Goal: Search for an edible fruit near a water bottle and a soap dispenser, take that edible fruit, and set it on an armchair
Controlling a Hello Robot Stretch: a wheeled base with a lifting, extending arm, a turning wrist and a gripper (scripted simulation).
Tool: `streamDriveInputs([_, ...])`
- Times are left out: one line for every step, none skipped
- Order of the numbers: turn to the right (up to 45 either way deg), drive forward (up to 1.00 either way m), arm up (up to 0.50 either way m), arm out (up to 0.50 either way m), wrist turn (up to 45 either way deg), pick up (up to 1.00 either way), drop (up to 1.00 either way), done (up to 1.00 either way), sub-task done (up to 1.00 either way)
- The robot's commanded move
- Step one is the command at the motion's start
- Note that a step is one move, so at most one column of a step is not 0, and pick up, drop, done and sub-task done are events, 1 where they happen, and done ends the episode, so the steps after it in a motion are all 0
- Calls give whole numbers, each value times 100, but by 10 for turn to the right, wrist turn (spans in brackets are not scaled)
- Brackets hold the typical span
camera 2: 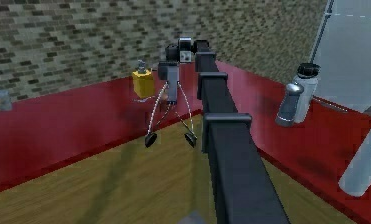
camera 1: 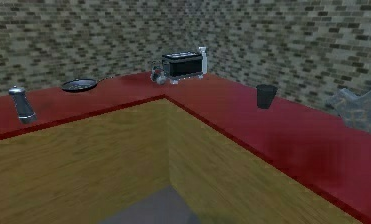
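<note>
1. Since no blob on the red counter (camera 2: 63, 125) has a shape and colour we can call a fruit, we cannot tell where the fruit lies. We judge it should be close to the gripper (camera 2: 171, 140), because its two likely neighbours stand either side of it.
2. In our judgement an edible fruit is light, firm and rounded, with a smooth skin that may slip or roll. We would take it across its widest part, gently enough not to bruise it.
3. Of its look we can say nothing sure.
4. Just beside the gripper's body, toward the arm side view's left, a yellow thing with a dark top (camera 2: 143, 82) stands on the counter. The top suggests the soap dispenser rather than a fruit.
5. Across the arm from it, toward that view's right, stands a pale bottle with a dark cap (camera 2: 296, 95), probably the water bottle. A second pale cylinder (camera 2: 361, 165) stands farther back along the arm.
6. The gripper hangs with its fingers down and a bare wooden cabinet front (camera 2: 83, 185) behind the tips, so we take it to hold nothing. Its fingers are set wide apart.
7. Ahead, a toaster (camera 1: 183, 65), a dark cup (camera 1: 266, 95), a shaker (camera 1: 21, 103) and a dark frying pan stand on the counter.
</note>
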Motion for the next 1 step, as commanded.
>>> streamDriveInputs([0, 0, 0, 0, 450, 0, 0, 0, 0])
